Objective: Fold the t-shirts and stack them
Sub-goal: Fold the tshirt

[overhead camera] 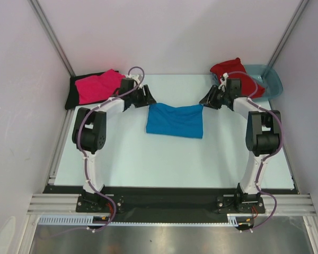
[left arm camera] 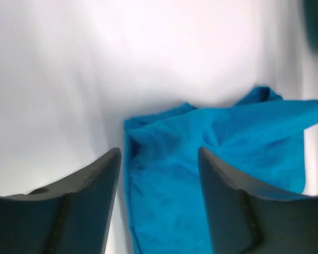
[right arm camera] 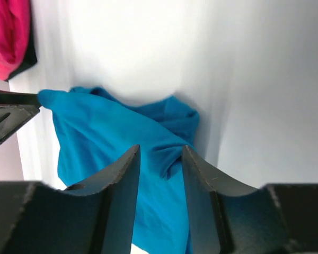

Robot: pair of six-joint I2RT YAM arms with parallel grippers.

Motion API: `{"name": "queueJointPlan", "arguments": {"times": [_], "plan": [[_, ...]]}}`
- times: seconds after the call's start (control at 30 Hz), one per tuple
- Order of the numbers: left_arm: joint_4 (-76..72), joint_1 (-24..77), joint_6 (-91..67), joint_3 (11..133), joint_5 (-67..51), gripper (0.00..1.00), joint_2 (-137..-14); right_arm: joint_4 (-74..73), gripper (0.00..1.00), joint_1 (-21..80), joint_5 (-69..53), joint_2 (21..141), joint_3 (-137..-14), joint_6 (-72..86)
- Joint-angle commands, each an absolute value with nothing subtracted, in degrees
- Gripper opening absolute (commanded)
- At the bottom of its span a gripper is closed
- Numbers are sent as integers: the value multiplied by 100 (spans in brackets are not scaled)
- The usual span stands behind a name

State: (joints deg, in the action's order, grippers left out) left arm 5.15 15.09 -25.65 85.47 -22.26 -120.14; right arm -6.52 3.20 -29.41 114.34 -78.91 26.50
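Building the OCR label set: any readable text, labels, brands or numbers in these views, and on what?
None readable in any view.
No print shows on the blue t-shirt, pink t-shirt, red t-shirt, teal tub, left arm or right arm.
Any marks at the arm bases are too small to tell.

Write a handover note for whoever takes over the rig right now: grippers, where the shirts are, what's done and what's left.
Left gripper: open, at the blue shirt's far left corner.
Right gripper: open, at its far right corner.
Blue shirt: mid-table, apparently folded, lying flat.
Pink shirt: on the black shirt, far left.
Red shirt: draped over the tub, far right.
Done: blue seems partly folded. Left: finish it, stack it, then the red.
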Motion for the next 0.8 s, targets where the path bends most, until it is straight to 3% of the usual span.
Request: {"name": "queueJointPlan", "arguments": {"times": [0.0, 0.03, 0.07, 0.23, 0.43, 0.77], "plan": [[-378, 1328, -2479, 8647, -1873, 67, -11619, -307, 43, 272, -2874, 11294, -8393, 2330], [-300, 1310, -2426, 8762, -1820, 91, -11619, -316, 43, 264, -2848, 11233, -8428, 2294], [-212, 1292, -2391, 8885, -1819, 100, -11602, -316, 43, 272, -2848, 11172, -8455, 2242], [-192, 1266, -2452, 8861, -2073, 100, -11172, -238, 45, 307, -2637, 10521, -8069, 2267], [-580, 1432, -3067, 8174, -3444, 100, -10609, -692, 46, 588, -2997, 10257, -7875, 2496], [-992, 1846, -3962, 7718, -4816, 100, -11328, -835, 42, 940, -3366, 10494, -7489, 2821]]}}
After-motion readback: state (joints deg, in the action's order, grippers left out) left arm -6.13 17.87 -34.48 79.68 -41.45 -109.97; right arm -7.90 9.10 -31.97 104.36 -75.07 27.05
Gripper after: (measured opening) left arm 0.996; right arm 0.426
